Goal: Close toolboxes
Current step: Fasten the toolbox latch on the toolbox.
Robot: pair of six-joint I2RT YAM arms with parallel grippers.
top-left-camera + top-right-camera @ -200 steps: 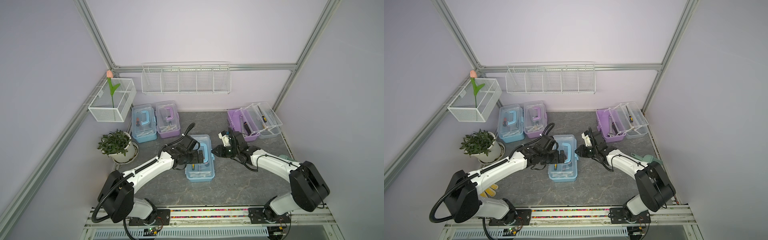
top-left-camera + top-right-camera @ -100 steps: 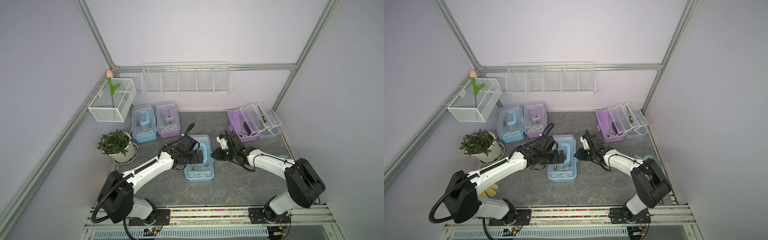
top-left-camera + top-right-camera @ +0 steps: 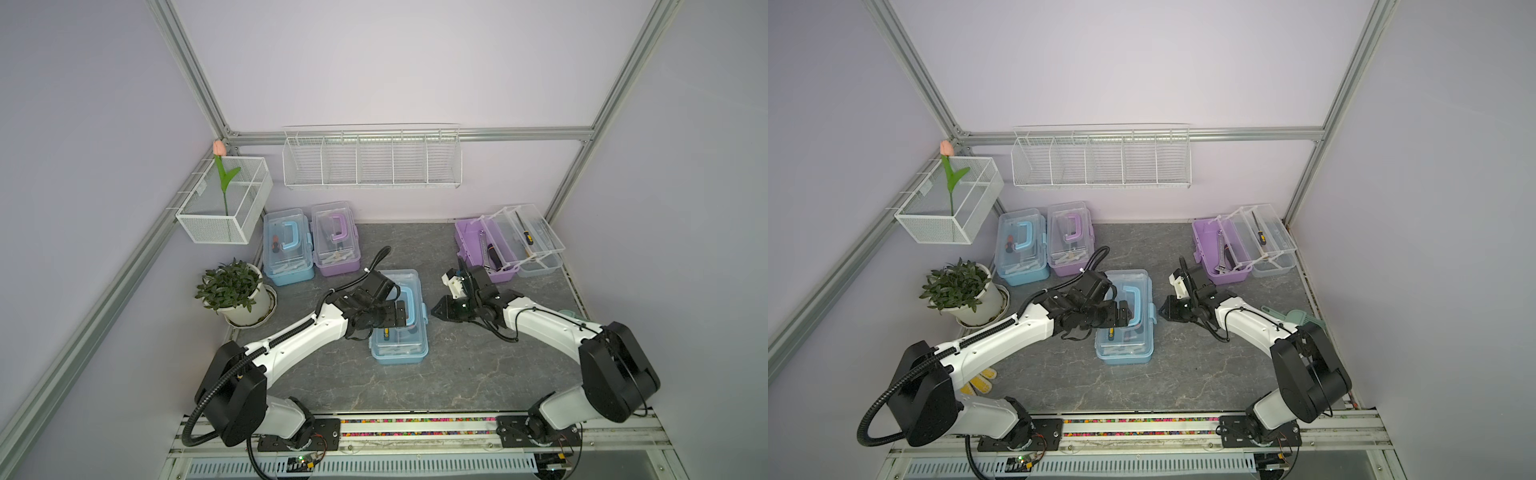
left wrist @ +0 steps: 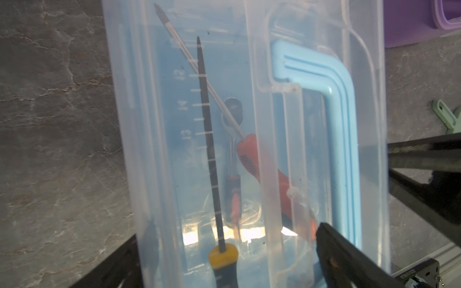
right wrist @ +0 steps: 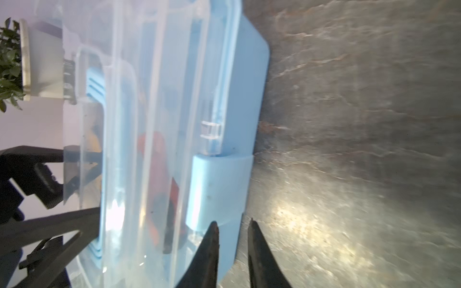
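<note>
In both top views the centre blue toolbox (image 3: 399, 336) sits mid-table (image 3: 457, 374) with its lid (image 3: 409, 282) down. My left gripper (image 3: 395, 316) is spread wide over that lid, holding nothing. My right gripper (image 3: 436, 309) is all but pressed together and empty, its tips just beside the latch (image 3: 1152, 316) on the side facing the table's right edge. The rear blue toolbox (image 3: 288, 249) and rear purple toolbox (image 3: 336, 241), near the rear left corner, look closed. The open purple toolbox (image 3: 469, 245) at the rear right corner has its trays (image 3: 528, 237) fanned out.

I judge the step is snapping this latch. I'd keep the left bearing down so the box can't skate, and push the flap square-on.

Left wrist view: my fingers (image 4: 349, 259) straddle the clear lid. The handle (image 4: 341, 149) lies flat, with screwdrivers (image 4: 249, 159) beneath.

Right wrist view: the tips sit at the latch flap's end. I cannot tell whether they touch it or whether it has clicked home.

Against a second ago, the right gripper has come lower and drawn back from the latch. The left gripper and the box sit much as they did.
</note>
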